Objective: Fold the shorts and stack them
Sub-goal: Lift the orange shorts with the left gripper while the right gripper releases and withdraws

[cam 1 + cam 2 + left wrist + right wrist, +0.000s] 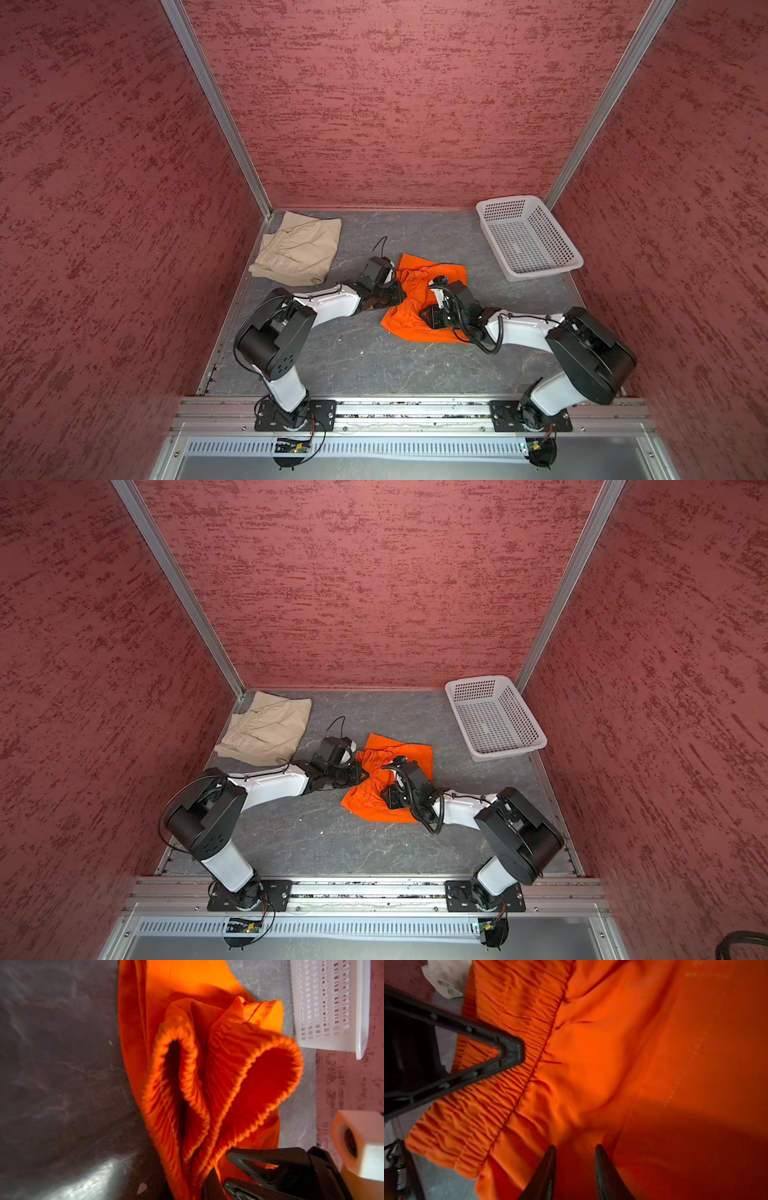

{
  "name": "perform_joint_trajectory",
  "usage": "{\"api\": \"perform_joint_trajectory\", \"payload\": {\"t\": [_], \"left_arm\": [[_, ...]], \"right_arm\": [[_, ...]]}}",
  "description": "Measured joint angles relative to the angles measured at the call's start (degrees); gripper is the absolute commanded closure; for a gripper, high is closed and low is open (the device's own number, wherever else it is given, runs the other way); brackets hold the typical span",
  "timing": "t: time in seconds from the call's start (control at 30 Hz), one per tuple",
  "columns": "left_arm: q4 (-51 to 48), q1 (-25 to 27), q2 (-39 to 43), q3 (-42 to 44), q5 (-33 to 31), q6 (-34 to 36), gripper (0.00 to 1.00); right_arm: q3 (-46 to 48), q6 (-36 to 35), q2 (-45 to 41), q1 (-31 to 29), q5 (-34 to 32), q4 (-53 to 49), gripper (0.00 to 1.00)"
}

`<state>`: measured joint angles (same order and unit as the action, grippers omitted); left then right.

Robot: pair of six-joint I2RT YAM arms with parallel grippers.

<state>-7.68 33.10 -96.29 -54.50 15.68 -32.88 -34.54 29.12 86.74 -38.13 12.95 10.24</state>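
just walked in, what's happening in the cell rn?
Both arms are on the orange shorts mid-table. The left end effector looks pinched on the gathered waistband, pulling it up into loops. The right end effector hovers open over the flat cloth beside it. The beige shorts look folded in the far left corner, so nothing is stacked yet. The white basket stands apart at far right.

Rough red walls (415, 104), flecked darker, stand beyond the left pincer (400, 293) and right pincer (427, 316) and off to either side, meeting at two pale metal posts (217, 108). Beneath both pincers spreads a grey, veined counter (353, 357), with bright glare on it in the left wrist view. Behind them a metal rail (415, 409) edges the counter. Beyond the right pincer sits a white basket (509, 212).
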Motion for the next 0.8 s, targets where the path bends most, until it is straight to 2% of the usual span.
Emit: {"api": "perform_joint_trajectory", "payload": {"t": [0.17,0.4,0.63,0.8], "left_arm": [[-13.86,-4.90,0.92,-8.20,-1.88,13.73,1.00],[-29.16,-11.26,-1.25,-20.92,-8.98,29.99,1.00],[-36.04,-18.36,-3.56,-31.30,-14.78,39.52,1.00],[-39.54,-21.46,-5.97,-38.12,-19.06,44.17,1.00]], "right_arm": [[0.00,0.04,-5.33,0.79,0.39,-0.63,0.65],[0.00,0.07,-5.84,1.60,0.55,-0.87,0.65],[1.79,0.24,-5.73,1.60,0.96,-0.48,0.66],[2.67,0.33,-5.62,1.60,0.96,-0.52,0.66]]}}
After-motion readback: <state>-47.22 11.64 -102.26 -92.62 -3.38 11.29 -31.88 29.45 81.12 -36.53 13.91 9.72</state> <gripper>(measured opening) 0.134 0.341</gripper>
